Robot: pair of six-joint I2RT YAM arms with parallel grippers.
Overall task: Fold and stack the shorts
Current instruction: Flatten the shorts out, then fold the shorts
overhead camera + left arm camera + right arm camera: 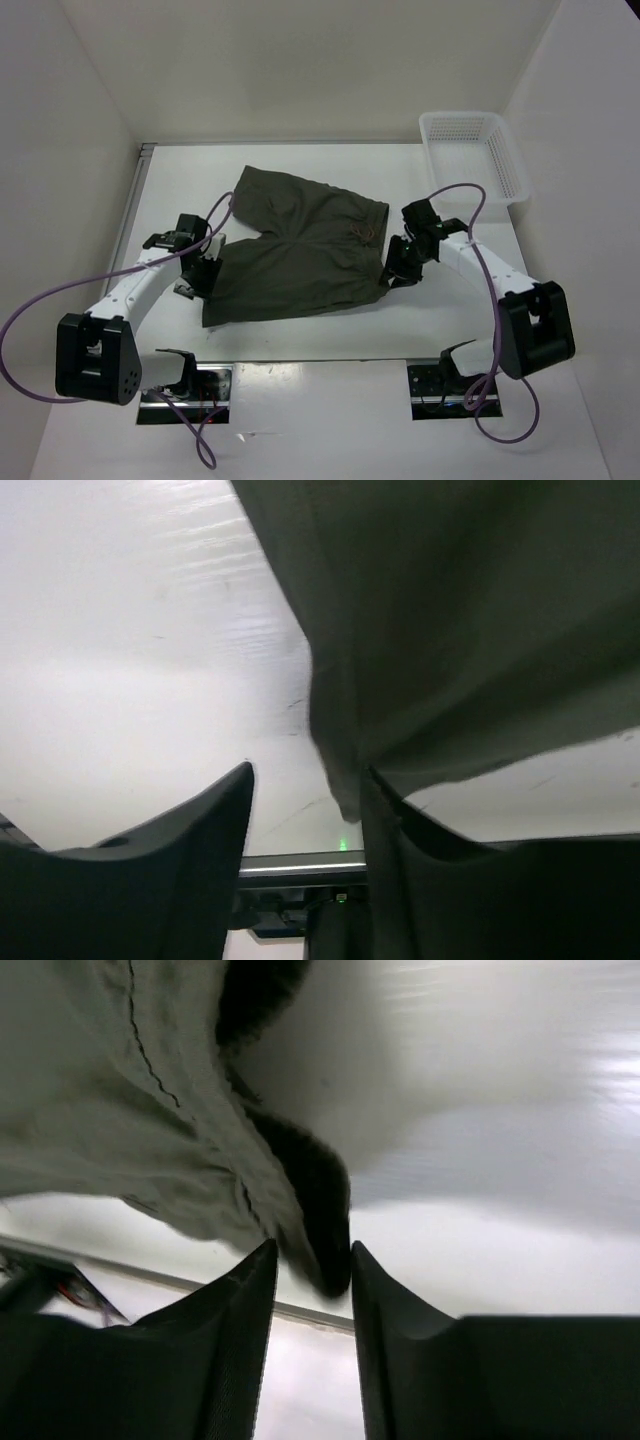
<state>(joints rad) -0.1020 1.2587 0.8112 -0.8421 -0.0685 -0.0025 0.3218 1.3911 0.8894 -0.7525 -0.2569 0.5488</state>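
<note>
The dark olive-green shorts [295, 250] lie spread on the white table, waistband to the right and both legs to the left. My left gripper [205, 268] is at the hem of the near leg. In the left wrist view its fingers stand apart, and a hanging corner of the shorts [345, 795] rests against the right finger [400, 860], with the gap otherwise empty. My right gripper [393, 272] is at the near end of the waistband. In the right wrist view a bunched fold of the shorts [320, 1230] fills the narrow gap between the fingertips.
A white plastic mesh basket [475, 150] stands at the far right corner of the table. White walls close in the table on the left, back and right. Purple cables loop from both arms.
</note>
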